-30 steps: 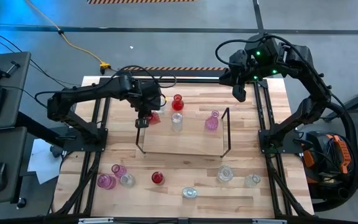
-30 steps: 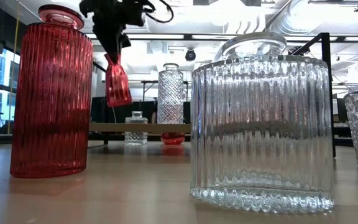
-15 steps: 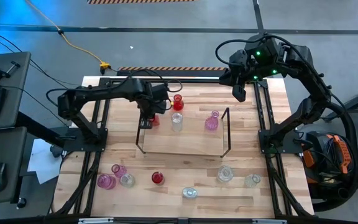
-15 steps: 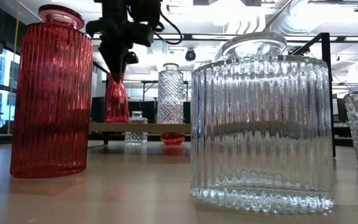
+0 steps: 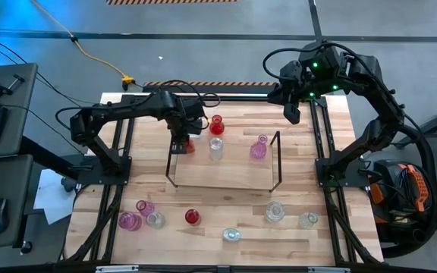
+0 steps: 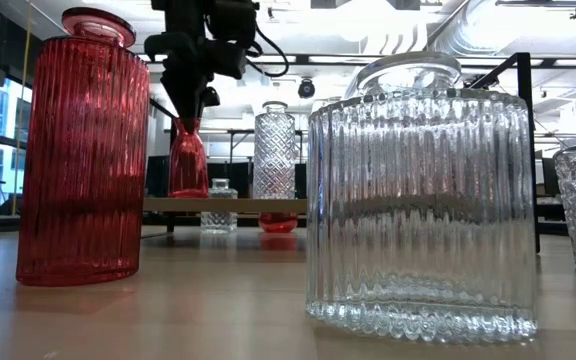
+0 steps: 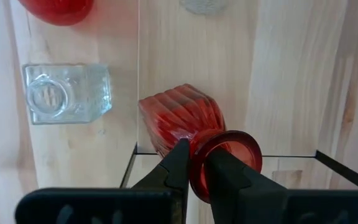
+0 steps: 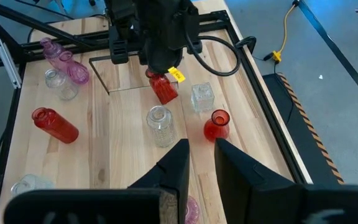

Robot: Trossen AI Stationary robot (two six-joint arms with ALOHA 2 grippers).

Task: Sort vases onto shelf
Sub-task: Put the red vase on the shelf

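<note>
**Left arm gripping red vase at shelf's left end**

While the right arm waited at the table's far right corner, the left gripper (image 5: 179, 142) stood over the left end of the low shelf with thin black wire ends and a pale wooden base (image 5: 222, 176). Its fingers (image 7: 173, 168) were pinched closed on the flared neck of a small ribbed red glass vase (image 7: 182, 118), which leaned a little. In the low view that vase (image 6: 188, 160) appeared to rest on the shelf board beneath the gripper (image 6: 190, 100); firm contact could not be confirmed.

Just right of it, behind the shelf's back edge, sat a clear square glass bottle (image 7: 67, 92), then a round red glass vase (image 5: 217, 123), and on the shelf board a tall clear cut-glass bottle (image 5: 215, 148). Farther right stood a pink glass vase (image 5: 258, 148), near the shelf's right wire end.

At the far right the right gripper (image 5: 292, 114) hung above the table, fingers (image 8: 176, 168) slightly apart, nothing between them.

Along the near table edge, well apart from the shelf, remained pink, clear and red glass vases (image 5: 192, 217).
</note>
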